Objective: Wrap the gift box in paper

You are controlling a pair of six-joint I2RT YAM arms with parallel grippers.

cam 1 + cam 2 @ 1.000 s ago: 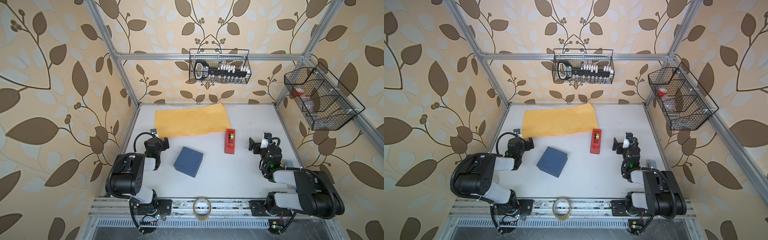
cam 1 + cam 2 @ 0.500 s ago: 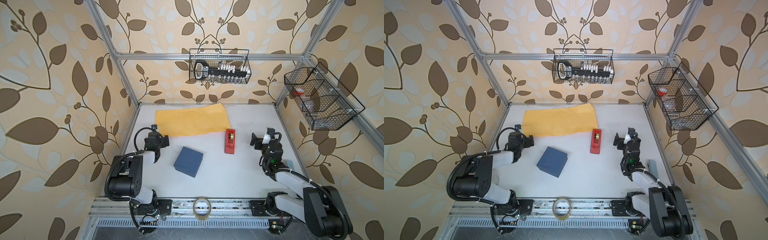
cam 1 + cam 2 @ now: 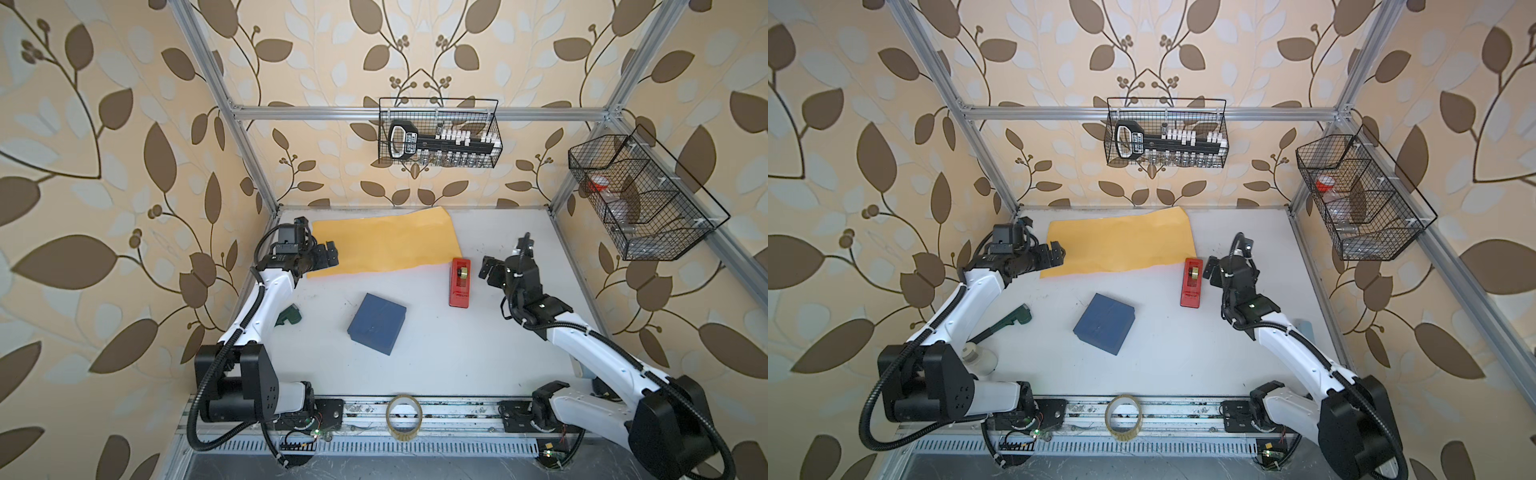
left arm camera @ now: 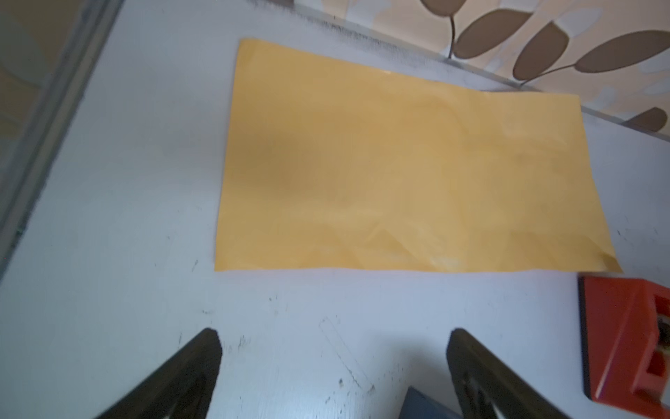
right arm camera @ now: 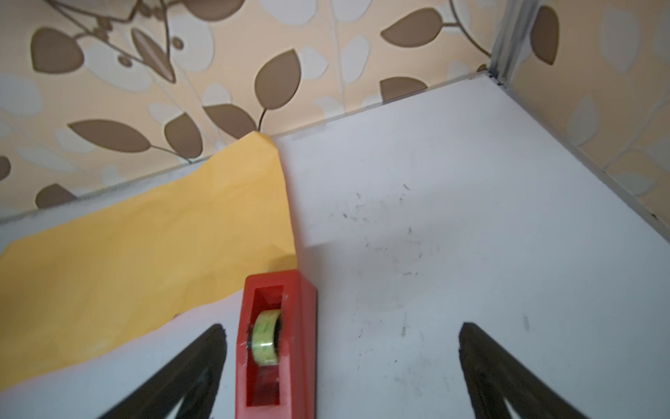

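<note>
The paper (image 3: pixel 386 241) (image 3: pixel 1121 243) lies flat at the back of the white table, its yellow-tan face up. The slate-blue gift box (image 3: pixel 377 323) (image 3: pixel 1104 323) sits closed mid-table, apart from the sheet. My left gripper (image 3: pixel 328 253) (image 3: pixel 1054 254) hovers at the paper's left end, open and empty. Its wrist view shows the paper (image 4: pixel 398 174) ahead of the gripper (image 4: pixel 333 337) and a box corner (image 4: pixel 424 406). My right gripper (image 3: pixel 486 270) (image 3: pixel 1212 268) (image 5: pixel 340 330) is open beside the paper's (image 5: pixel 127 254) right end, holding nothing.
A red tape dispenser (image 3: pixel 460 282) (image 3: pixel 1192 282) (image 5: pixel 275 344) lies just left of my right gripper. A clear tape roll (image 3: pixel 404 415) rests on the front rail. A green tool (image 3: pixel 1013 316) lies under my left arm. Wire baskets (image 3: pixel 438 139) (image 3: pixel 640 199) hang on the walls.
Both arms have stretched toward the back. The left gripper reached the paper's left end; the right gripper came up beside the dispenser. Both stayed open.
</note>
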